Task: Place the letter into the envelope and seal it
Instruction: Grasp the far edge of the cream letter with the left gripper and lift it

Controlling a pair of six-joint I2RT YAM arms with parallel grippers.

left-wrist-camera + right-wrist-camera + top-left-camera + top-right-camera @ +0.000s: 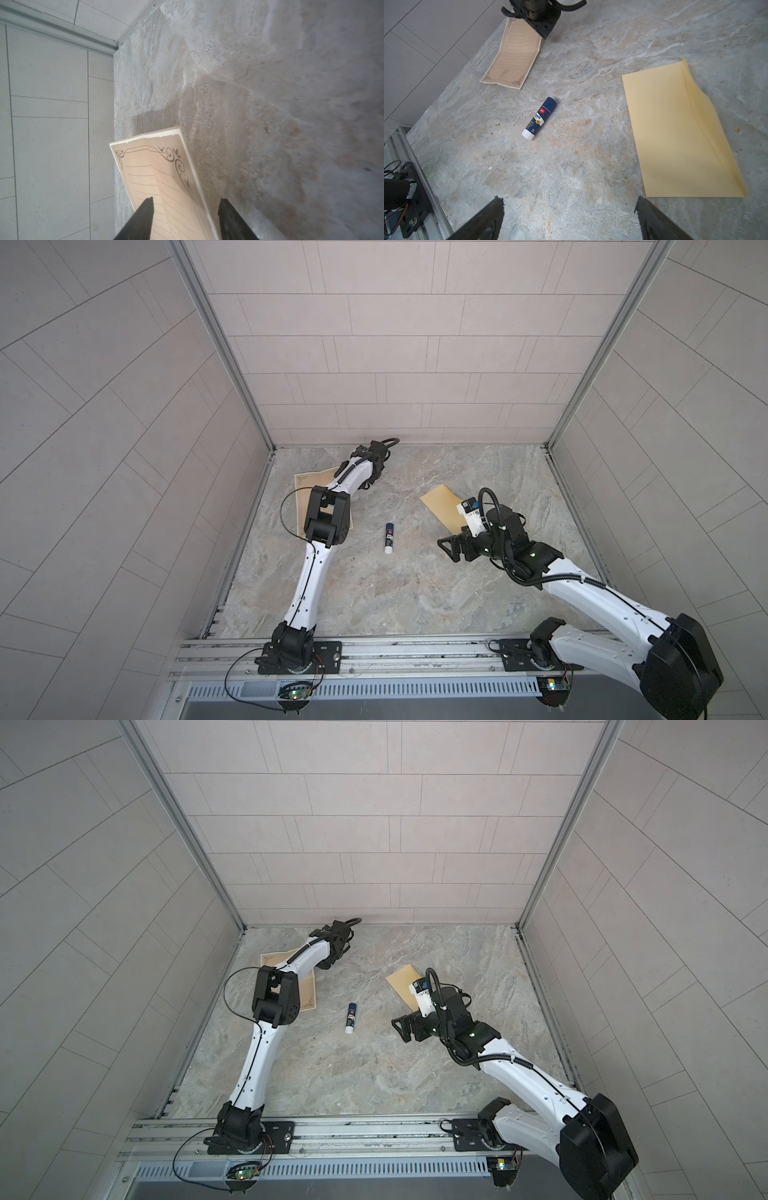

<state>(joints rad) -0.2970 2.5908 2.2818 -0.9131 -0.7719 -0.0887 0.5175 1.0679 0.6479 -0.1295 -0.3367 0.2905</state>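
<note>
letter (158, 176), edge within left end effector (186, 200)

So our two arms, the left arm (309, 572) and right arm (582, 585), are glossy white shells with chunky black joint housings (326, 516). We've got a thin black cable (281, 510) looping off the left one, a ribbed black hose (572, 8) by the wrist, and a white label block (471, 514) with dark print on the right. Black base plates (328, 655) with silver screws sit at 7 and 5 o'clock in both top views. Our left gripper (186, 200) and right gripper (570, 199) have matte black wedge-shaped fingers (483, 220).
</note>
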